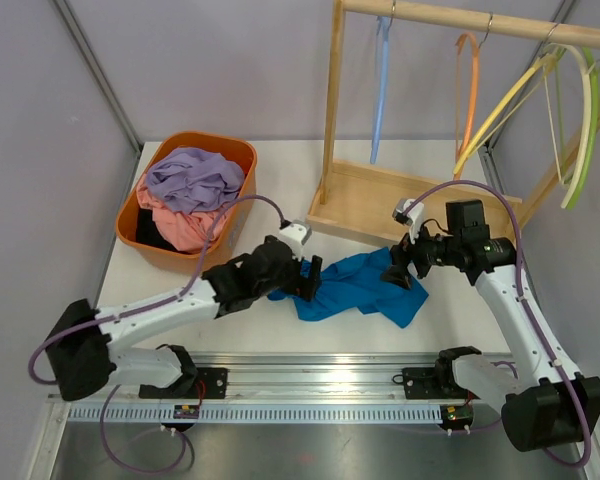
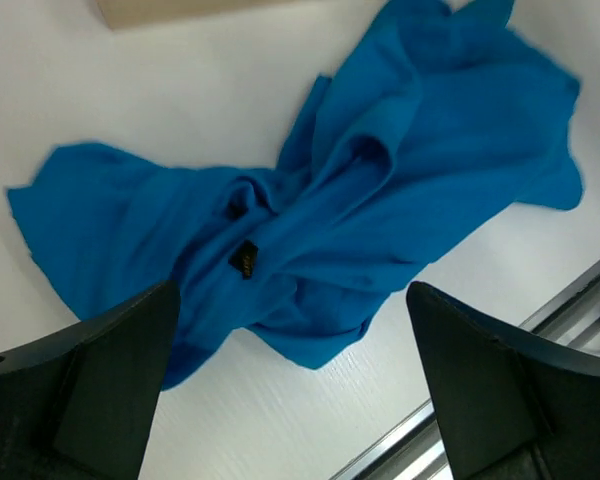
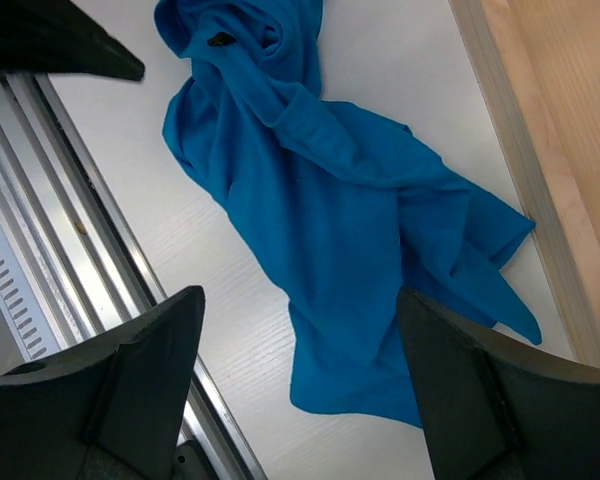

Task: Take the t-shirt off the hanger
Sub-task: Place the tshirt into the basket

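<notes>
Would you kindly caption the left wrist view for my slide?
Open left gripper above a crumpled blue t-shirt lying on the white table.

blue t-shirt: 1 | hangers: 5 | wooden rack: 1 | orange basket: 1 | garments in basket: at least 2 | robot arms: 2

t-shirt partly under left end effector, label text seemingly illegible
</notes>
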`<state>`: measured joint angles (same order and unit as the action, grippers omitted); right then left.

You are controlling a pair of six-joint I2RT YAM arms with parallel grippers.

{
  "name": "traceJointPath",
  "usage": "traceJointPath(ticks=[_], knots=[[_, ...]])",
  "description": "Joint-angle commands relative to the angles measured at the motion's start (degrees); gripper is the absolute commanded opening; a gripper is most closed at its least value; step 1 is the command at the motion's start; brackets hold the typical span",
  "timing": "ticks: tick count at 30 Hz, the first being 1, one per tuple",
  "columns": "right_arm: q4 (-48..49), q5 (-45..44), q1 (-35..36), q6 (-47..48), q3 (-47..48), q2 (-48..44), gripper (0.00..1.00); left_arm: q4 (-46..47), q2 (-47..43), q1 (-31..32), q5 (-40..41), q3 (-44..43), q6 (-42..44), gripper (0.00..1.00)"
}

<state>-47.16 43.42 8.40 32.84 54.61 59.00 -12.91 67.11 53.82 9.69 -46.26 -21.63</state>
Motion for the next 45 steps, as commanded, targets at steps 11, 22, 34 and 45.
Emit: traceJointPath(ticks=[11, 22, 34, 45], knots=[[5.7, -1.8, -1.6, -2.3, -3.9, -2.6, 0.86, 14.9, 32.1, 6.6, 10.4, -8.3, -3.6, 0.94], [5.2, 0.3, -3.9, -2.1, -4.5, -4.9, 0.86, 21.3, 33.7, 8.2, 9.4, -1.6, -4.1, 0.00], [5.5, 0.9, -5.6, -2.1, -4.6, -7.1, 0.86, -10.1, -11.2, 1.5, 22.7, -14.1, 8.6, 0.00], [5.7, 0.9, -5.9, -2.3, -4.7, -8.4, 0.86, -15.9, -8.3, -23.1, 24.6, -39.9, 22.8, 0.00]])
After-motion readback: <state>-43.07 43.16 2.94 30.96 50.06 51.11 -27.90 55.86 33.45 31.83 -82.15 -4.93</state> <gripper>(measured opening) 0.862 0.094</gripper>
